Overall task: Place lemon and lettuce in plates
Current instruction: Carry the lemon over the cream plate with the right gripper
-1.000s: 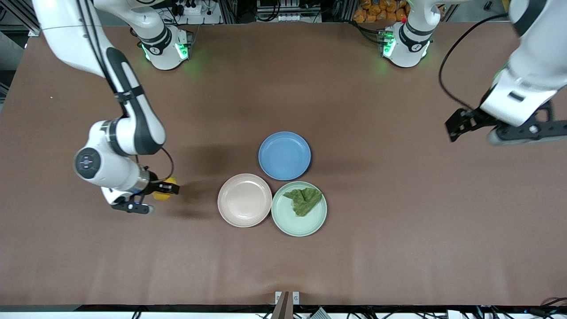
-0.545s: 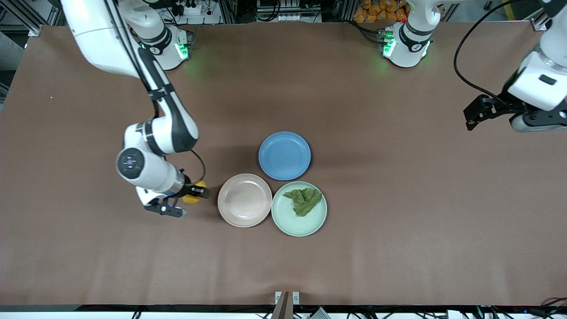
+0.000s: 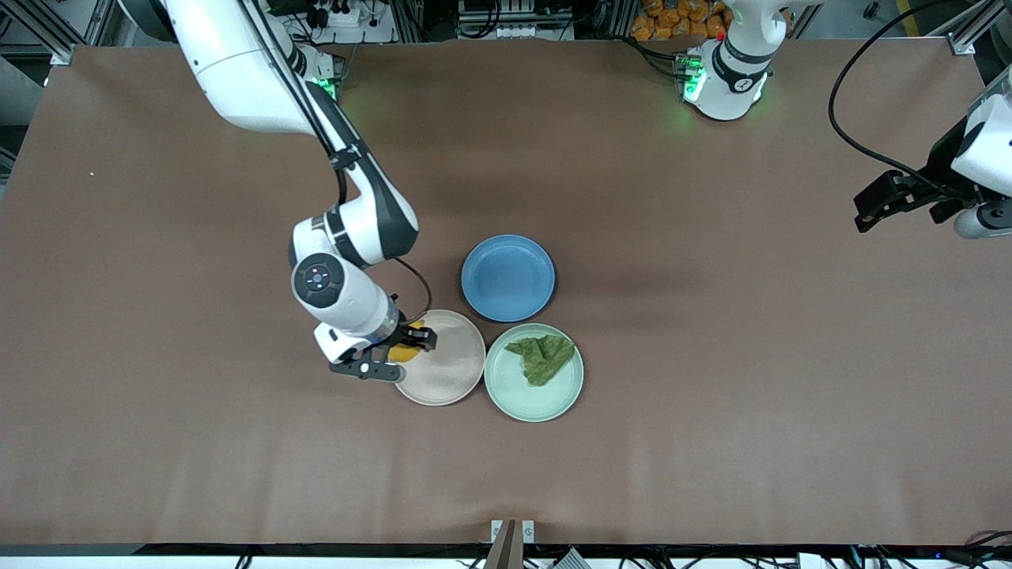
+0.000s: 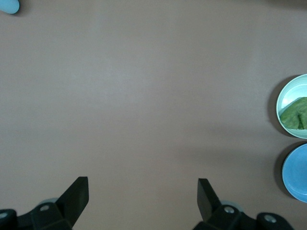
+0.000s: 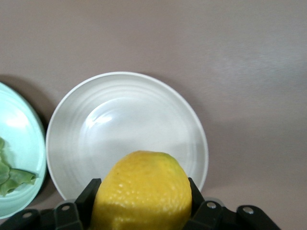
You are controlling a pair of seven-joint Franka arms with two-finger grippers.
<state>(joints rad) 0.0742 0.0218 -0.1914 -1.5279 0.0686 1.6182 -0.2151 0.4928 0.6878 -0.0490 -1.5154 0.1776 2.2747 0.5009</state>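
My right gripper is shut on the yellow lemon, which shows as an orange-yellow patch in the front view. It hangs over the rim of the pale pink-beige plate on the side toward the right arm's end; that plate shows whitish in the right wrist view. The wrinkly green lettuce lies in the mint green plate beside it, also in the left wrist view. My left gripper is open and empty, high over bare table at the left arm's end.
A blue round plate sits empty just farther from the front camera than the two task plates, close to both. The brown table spreads wide around the plates.
My right arm has carried the lemon from the right arm's end of the table to the pink-beige plate's rim. My left arm has drawn farther toward its own end of the table.
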